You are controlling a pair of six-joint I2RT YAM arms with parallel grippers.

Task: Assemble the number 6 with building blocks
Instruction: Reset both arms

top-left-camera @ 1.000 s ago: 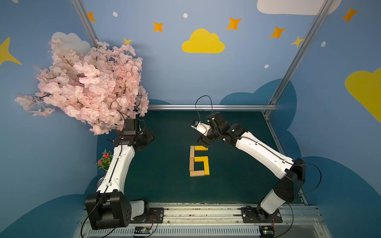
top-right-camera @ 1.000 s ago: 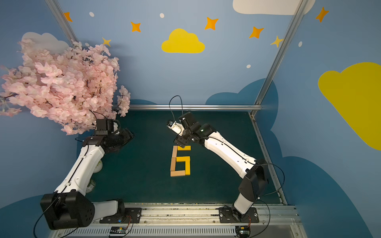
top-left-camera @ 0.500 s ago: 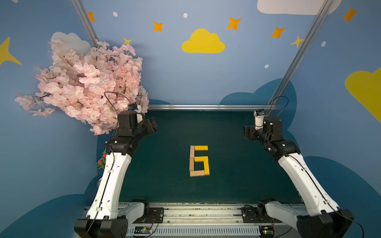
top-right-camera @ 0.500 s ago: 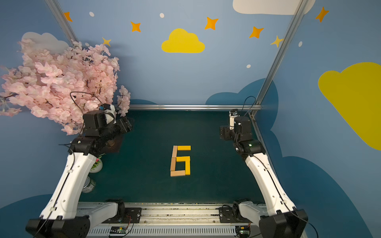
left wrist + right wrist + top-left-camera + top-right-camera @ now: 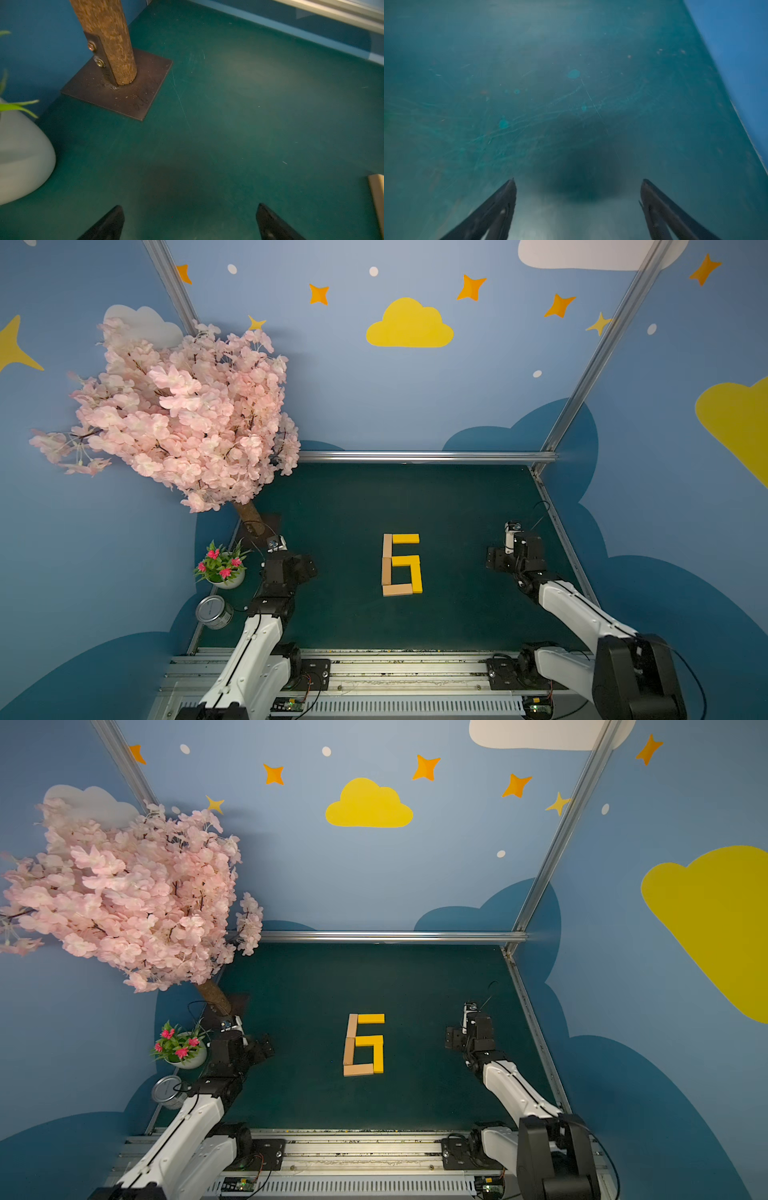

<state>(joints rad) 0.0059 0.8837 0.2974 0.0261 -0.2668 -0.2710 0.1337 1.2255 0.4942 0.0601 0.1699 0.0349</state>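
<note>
**Painted sky over a green floor**

We are looking down, in both top views, at a dark green floor [image 5: 353, 510] lying inside blue walls [image 5: 353, 406]. A yellow cloud [image 5: 409, 325] is hanging at twelve o'clock among orange stars [image 5: 319, 294]. At ten o'clock a pink blossom tree [image 5: 178, 414] is leaning over the floor, its trunk [image 5: 108, 41] standing on a dark plate [image 5: 128, 97]. At nine o'clock a flower pot [image 5: 222, 572] and a tin [image 5: 212, 611] are sitting by the wall. A metal rail [image 5: 415, 456] is running along the far edge.
</note>
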